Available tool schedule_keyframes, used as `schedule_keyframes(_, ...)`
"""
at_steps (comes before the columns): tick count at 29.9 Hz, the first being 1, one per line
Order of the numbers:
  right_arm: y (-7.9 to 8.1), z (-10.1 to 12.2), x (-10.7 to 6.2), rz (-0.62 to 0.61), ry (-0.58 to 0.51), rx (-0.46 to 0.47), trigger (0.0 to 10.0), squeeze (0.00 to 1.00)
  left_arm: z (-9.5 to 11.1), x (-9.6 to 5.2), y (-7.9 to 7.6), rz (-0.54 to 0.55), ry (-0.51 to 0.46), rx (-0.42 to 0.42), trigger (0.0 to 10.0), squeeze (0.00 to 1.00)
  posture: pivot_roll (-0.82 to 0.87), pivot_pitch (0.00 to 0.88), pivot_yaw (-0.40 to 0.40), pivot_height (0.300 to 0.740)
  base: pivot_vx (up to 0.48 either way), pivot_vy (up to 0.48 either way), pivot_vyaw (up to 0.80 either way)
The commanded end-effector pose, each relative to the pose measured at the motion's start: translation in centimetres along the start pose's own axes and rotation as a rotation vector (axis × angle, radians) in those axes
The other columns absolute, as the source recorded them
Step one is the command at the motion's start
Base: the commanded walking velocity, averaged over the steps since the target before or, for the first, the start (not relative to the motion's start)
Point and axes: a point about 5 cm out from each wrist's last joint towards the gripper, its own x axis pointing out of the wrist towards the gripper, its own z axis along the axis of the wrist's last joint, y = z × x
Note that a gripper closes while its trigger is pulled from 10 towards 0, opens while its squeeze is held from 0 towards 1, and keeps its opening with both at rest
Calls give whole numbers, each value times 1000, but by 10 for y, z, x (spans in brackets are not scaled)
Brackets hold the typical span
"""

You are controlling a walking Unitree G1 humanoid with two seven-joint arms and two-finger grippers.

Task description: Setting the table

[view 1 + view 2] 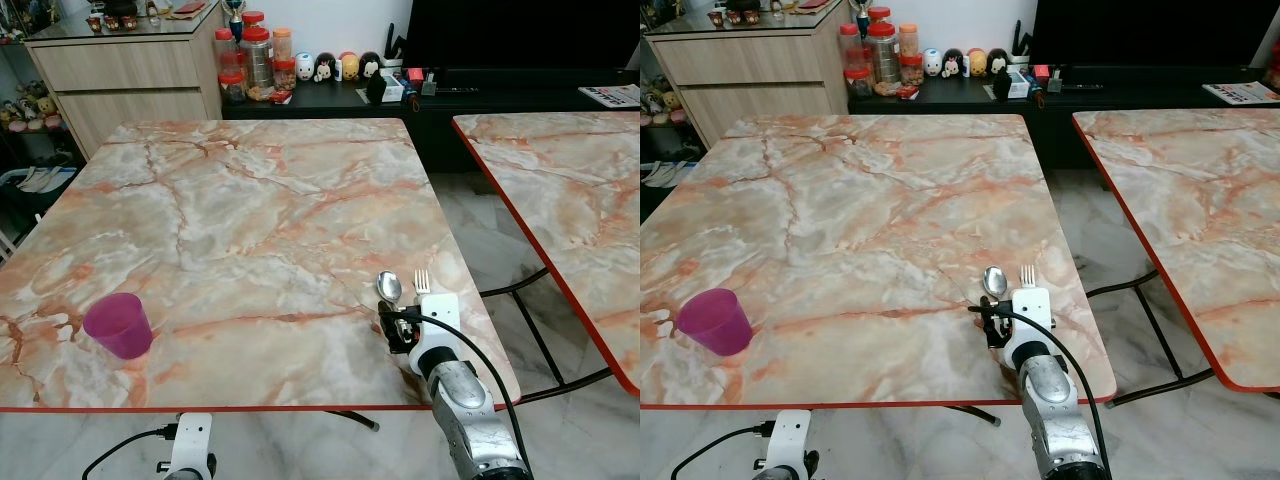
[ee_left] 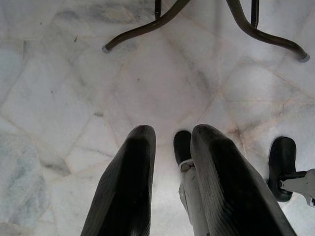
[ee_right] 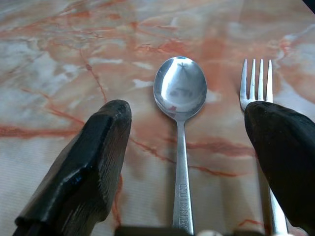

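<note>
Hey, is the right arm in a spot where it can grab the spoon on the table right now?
Probably yes. The right gripper is open over the table, with the spoon lying between its fingers and nothing covering it; the fork lies close beside one finger.

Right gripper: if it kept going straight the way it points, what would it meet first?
The spoon, lying between the open fingers of the right gripper; the fork sits by one finger. Height above the table is unclear.

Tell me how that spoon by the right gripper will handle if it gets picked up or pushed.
The spoon looks like polished metal, so it is probably stiff and fairly slippery between the right gripper fingers. It lies flat on the smooth marble-look table, so a push would likely slide it, perhaps into the fork beside it. Its thin handle may be awkward to lift.
</note>
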Motion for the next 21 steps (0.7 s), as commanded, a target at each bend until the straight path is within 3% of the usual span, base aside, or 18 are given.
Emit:
schedule_keyframes(1,1,0,2,4,22,-2,10000,0,0,0,2,-1,7,9,10000,0,-41,0,1,740,0,0,0)
schedule_keyframes(21,-1,2,11,-20,78,37,10000,0,0,0,2,-11,18,7,10000,0,-35,0,-4,740,0,0,0)
